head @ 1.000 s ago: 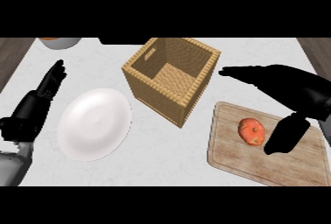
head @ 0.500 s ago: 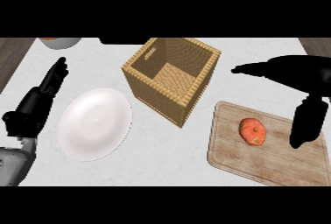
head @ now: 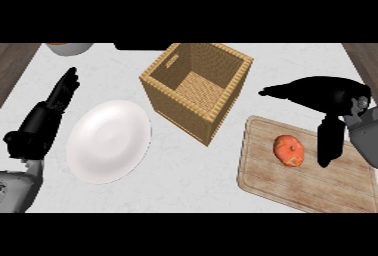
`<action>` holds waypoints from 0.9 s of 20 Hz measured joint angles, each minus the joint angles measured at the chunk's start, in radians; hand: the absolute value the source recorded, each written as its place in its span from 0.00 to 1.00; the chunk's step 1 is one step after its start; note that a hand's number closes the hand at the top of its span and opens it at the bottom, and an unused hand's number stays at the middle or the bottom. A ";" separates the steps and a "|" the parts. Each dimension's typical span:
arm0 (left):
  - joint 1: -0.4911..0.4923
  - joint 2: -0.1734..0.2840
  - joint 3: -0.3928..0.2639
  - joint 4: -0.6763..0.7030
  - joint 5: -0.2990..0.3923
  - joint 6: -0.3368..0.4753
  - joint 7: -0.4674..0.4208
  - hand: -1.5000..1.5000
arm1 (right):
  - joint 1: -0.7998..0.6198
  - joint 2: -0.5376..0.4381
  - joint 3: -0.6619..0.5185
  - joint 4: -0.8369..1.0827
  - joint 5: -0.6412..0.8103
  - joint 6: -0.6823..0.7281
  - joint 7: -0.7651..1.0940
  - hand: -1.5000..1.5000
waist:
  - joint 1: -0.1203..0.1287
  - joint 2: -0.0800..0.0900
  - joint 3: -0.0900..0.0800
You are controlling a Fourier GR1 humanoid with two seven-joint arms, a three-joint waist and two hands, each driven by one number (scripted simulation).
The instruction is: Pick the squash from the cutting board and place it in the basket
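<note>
An orange squash lies on the wooden cutting board at the right of the counter. My right hand hovers above and to the right of the squash, open, with the fingers stretched left and the thumb hanging down just right of the squash, not touching it. The woven basket stands behind the board's left side and holds nothing. My left hand rests open at the left edge, fingers pointing up.
A white plate lies between my left hand and the basket. A bowl shows partly at the back left. Dark wooden strips border the pale counter at both far corners.
My right hand has shifted and turned only a little, and its thumb still hangs beside the squash. The squash, the board and my left hand stay put.
</note>
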 measured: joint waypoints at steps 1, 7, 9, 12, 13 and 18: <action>-0.003 0.001 0.005 -0.003 -0.001 -0.006 0.009 0.50 | 0.019 0.012 0.013 -0.002 0.029 -0.005 -0.005 0.00 | -0.001 0.000 0.000; -0.001 -0.025 0.025 0.011 -0.032 -0.018 -0.006 0.50 | 0.095 0.018 0.046 0.024 0.177 -0.003 -0.100 0.00 | -0.003 0.000 0.000; 0.001 -0.028 0.037 -0.002 -0.038 -0.028 0.007 0.50 | 0.118 0.020 0.051 0.044 0.241 -0.024 -0.157 0.00 | -0.003 -0.001 0.000; 0.017 -0.036 0.052 -0.023 -0.043 -0.047 0.013 0.50 | 0.126 0.054 0.048 0.092 0.312 -0.043 -0.197 0.00 | -0.002 -0.001 0.000; 0.016 -0.040 0.057 -0.012 -0.048 -0.048 0.005 0.50 | 0.142 0.047 0.048 0.104 0.339 -0.062 -0.228 0.00 | -0.003 -0.001 0.000; 0.001 -0.062 0.080 -0.003 -0.075 -0.062 0.004 0.50 | 0.161 0.065 0.025 0.158 0.434 -0.105 -0.323 0.00 | -0.005 -0.001 0.000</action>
